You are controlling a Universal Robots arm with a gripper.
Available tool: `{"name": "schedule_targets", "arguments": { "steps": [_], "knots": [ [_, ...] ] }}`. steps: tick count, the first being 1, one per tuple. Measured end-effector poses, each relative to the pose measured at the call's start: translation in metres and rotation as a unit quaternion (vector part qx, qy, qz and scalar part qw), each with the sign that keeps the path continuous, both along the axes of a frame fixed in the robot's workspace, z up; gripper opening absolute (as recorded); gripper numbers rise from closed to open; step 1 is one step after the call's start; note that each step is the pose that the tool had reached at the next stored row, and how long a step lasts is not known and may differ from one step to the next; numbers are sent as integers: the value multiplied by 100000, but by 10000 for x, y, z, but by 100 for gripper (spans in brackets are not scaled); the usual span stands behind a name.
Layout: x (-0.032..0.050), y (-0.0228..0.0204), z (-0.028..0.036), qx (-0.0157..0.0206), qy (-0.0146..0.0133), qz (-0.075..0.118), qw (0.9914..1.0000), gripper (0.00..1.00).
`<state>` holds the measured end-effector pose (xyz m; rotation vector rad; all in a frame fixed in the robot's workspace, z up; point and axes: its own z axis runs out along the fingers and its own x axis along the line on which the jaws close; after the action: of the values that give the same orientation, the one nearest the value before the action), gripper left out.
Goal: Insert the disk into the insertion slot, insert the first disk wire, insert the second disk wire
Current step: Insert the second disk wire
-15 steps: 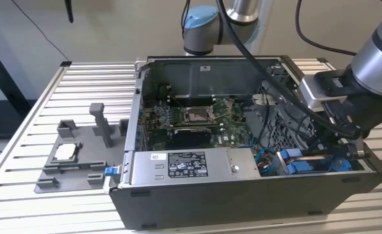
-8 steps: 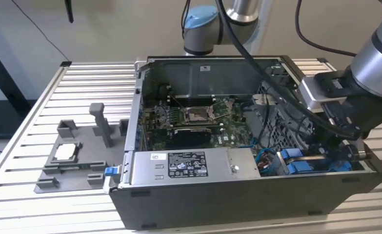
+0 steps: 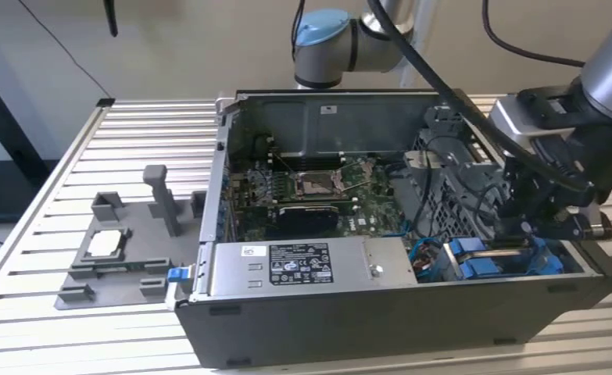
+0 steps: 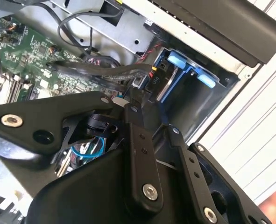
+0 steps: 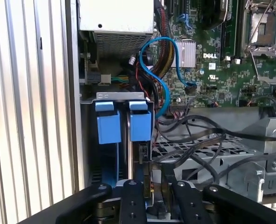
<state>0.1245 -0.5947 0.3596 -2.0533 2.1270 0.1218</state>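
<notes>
First wrist view: the gripper [image 5: 151, 184], black metal fingers [image 5: 132, 200] part open, sits just beside the blue-framed disk [image 5: 140, 126] in the grey slot [image 5: 119, 96].

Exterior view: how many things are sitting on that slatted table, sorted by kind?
Open computer case: 1
Grey plastic fixture stand: 1
Total: 2

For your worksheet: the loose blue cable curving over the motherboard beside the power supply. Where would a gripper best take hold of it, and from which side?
Probably on the blue cable at its raised arch, coming from the open side of the computer case. There it bows clear of the motherboard; its lower run passes among darker wires beside the blue carriers.
</notes>
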Motion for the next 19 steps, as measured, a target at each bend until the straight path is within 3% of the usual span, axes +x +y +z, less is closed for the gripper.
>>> {"name": "schedule_targets", "arguments": {
  "steps": [2,3,6,7,8,11,12,13,19],
  "knots": [
    [11,0,17,-19,150,-16,100000,30],
    [23,0,22,-113,379,-26,99999,30],
    [65,2,30,-528,1046,-25,99993,30],
    [70,2,36,-853,1188,-27,99989,30],
    [71,4,37,-1514,1217,-36,99981,30],
    [72,11,37,-4237,1225,-69,99903,30],
    [72,12,41,-4869,1226,-74,99874,30],
    [72,11,56,-5068,1226,-77,99864,30],
    [72,12,245,-5076,1226,-108,99864,30]
  ]
}}
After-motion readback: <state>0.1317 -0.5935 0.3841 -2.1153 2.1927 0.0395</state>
